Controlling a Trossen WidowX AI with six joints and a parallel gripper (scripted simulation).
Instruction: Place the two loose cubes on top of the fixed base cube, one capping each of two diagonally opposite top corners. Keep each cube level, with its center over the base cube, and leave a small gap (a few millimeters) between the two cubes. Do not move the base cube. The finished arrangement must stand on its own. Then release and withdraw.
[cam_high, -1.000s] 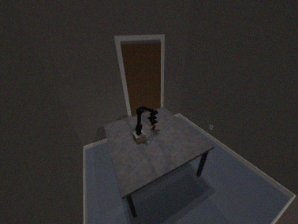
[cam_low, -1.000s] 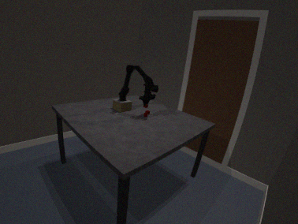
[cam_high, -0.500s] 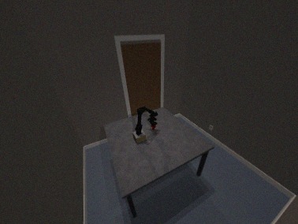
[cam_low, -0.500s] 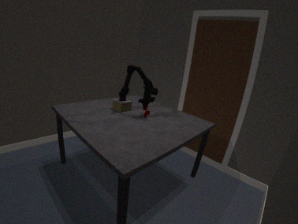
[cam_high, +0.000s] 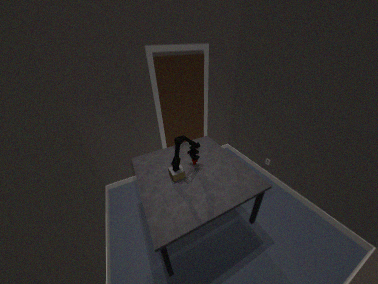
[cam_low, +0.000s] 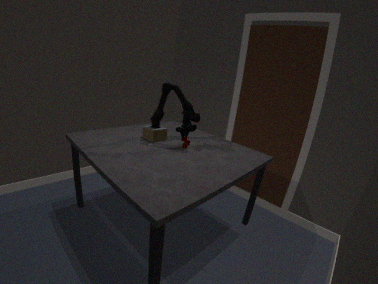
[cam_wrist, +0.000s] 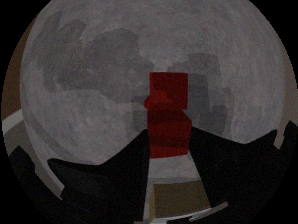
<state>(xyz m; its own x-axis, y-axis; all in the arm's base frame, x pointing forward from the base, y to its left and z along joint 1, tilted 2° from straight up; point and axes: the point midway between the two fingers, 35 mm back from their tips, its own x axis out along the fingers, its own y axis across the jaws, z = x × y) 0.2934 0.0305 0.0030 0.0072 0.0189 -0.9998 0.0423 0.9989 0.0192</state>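
Largest in my surroundings was the tabletop (cam_high: 215, 187) (cam_low: 165, 170) (cam_wrist: 100, 60), dim and grey, with my arm (cam_high: 177, 150) (cam_low: 164, 97) arched above it from a pale box-like mount (cam_high: 178, 176) (cam_low: 155, 134) (cam_wrist: 180, 197). My pincer (cam_high: 194, 158) (cam_low: 185, 135) (cam_wrist: 166, 132) pointed down, its fingers closed on the sides of a red cube, the held cube (cam_low: 183, 139) (cam_wrist: 169, 134).

Beyond it, in the wrist view, more red showed: a squarish face, which I took for the other loose cube (cam_wrist: 176, 80), and a brighter piece jutting out at one side, probably the base cube (cam_wrist: 148, 104). In the exterior view all the red bunched together under me, in a small stepped cluster.

So I judged one capping cube placed and the second brought close, its own corner still to be capped. I could not tell whether my cube touched anything below. Left to do were setting it level on the diagonally opposite corner, keeping that slight gap, then letting go and withdrawing. Smallest of all, the gap itself could not be made out.
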